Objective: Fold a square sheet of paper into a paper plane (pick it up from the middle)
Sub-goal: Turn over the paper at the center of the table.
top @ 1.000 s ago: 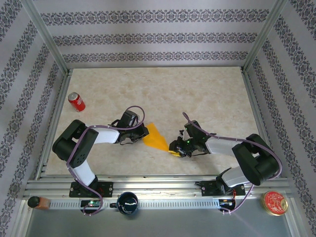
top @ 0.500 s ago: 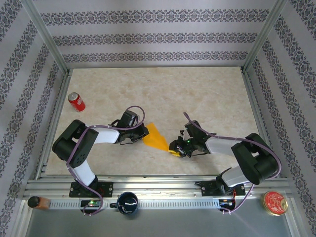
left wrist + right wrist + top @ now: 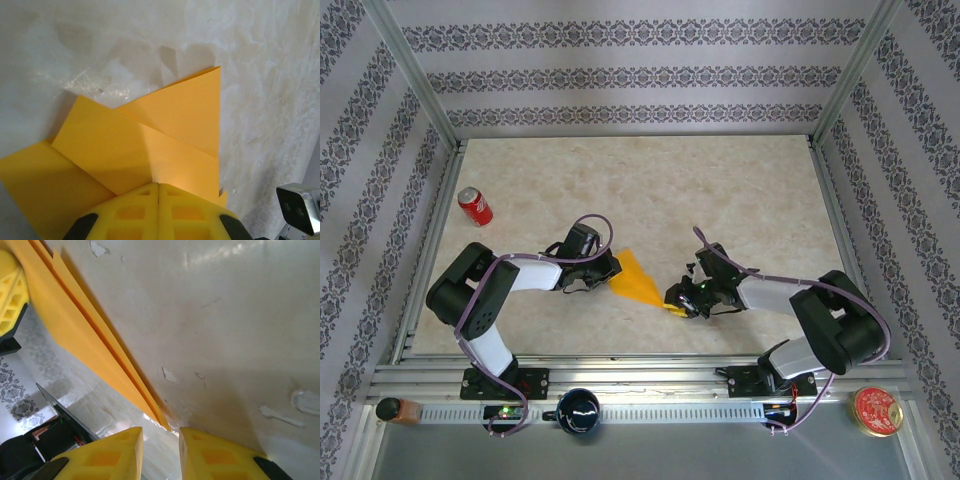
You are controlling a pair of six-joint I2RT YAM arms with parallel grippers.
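The orange-yellow sheet of paper [image 3: 636, 280] lies on the table folded into a flat pointed wedge, its tip toward the right arm. My left gripper [image 3: 613, 270] is at its wide end. In the left wrist view the yellow fingers [image 3: 135, 210] are pressed together on the folded layers of the paper [image 3: 165, 125], and the left gripper [image 3: 158, 185] is shut on it. My right gripper [image 3: 676, 299] sits at the wedge's tip. In the right wrist view the right gripper [image 3: 161, 432] is open, with the paper's tip [image 3: 159, 416] just ahead of the gap and untouched.
A red soda can [image 3: 474, 206] lies near the table's left edge. On the front rail sit a black round object [image 3: 578, 408], a red lid [image 3: 876, 410] and a small orange item [image 3: 395, 408]. Patterned walls enclose the marbled table [image 3: 720, 190].
My right gripper has barely moved and is still at the paper's tip. The left gripper and the paper have stayed put.
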